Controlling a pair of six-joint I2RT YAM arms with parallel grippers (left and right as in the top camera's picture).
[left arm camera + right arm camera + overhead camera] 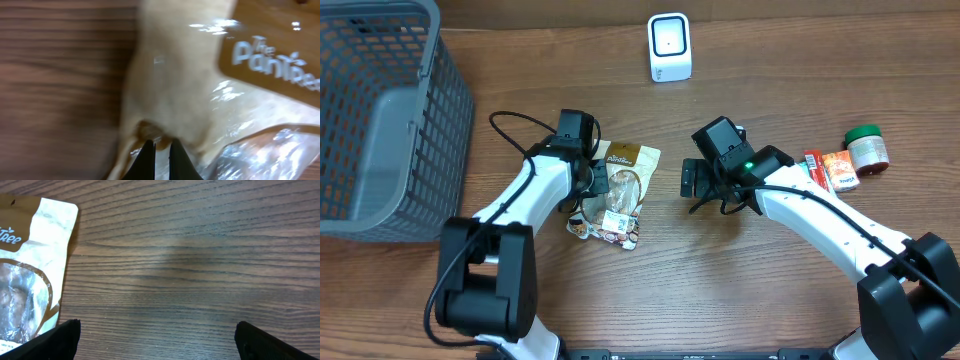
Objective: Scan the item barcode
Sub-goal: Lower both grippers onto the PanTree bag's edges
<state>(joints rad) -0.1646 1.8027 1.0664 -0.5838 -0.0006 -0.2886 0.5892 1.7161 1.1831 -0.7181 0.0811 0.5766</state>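
Now: left gripper [161, 149] pinched shut on the pouch [620, 195]; right gripper [157, 334] spread wide, empty.
Pouch lies on the table [750, 290], mid-left, with its tan top end toward the far edge and a white label at the near end. Left fingers [148, 159] are nearly together on its left edge, film bunched between them. Right gripper hovers over bare wood just right of the pouch, not touching it. White scanner [670, 47] stands at the far edge, well apart. Grey basket [440, 120] far left; green-lidded jar [868, 148] and orange boxes [832, 170] far right.
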